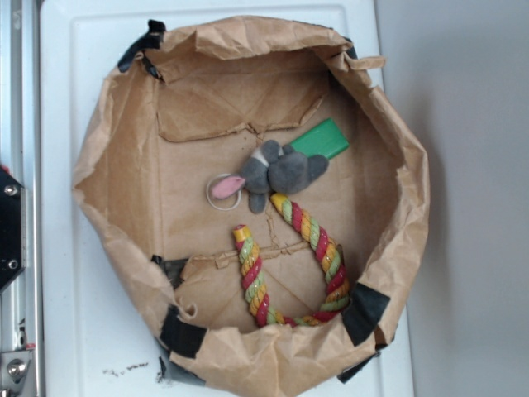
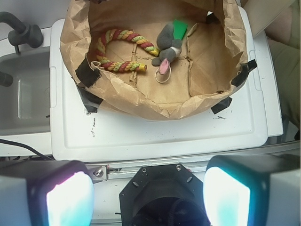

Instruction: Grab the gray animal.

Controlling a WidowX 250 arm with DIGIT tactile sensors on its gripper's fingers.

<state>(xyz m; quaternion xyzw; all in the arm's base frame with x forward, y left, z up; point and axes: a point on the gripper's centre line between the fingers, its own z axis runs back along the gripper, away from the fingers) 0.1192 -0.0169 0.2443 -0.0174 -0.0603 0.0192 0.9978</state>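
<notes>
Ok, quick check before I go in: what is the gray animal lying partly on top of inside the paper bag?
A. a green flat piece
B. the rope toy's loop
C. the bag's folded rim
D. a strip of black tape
A. In the exterior view the gray animal covers the lower end of the green flat piece, while the rope toy only comes near its underside; the gripper is well outside the paper bag.

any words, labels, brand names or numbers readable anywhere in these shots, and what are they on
None: no readable text in either view.
The green card under the gray animal shows a plain face.
The paper bag, its black tape and the rope toy carry no print.
The specks on the white surface are marks, not letters.
</notes>
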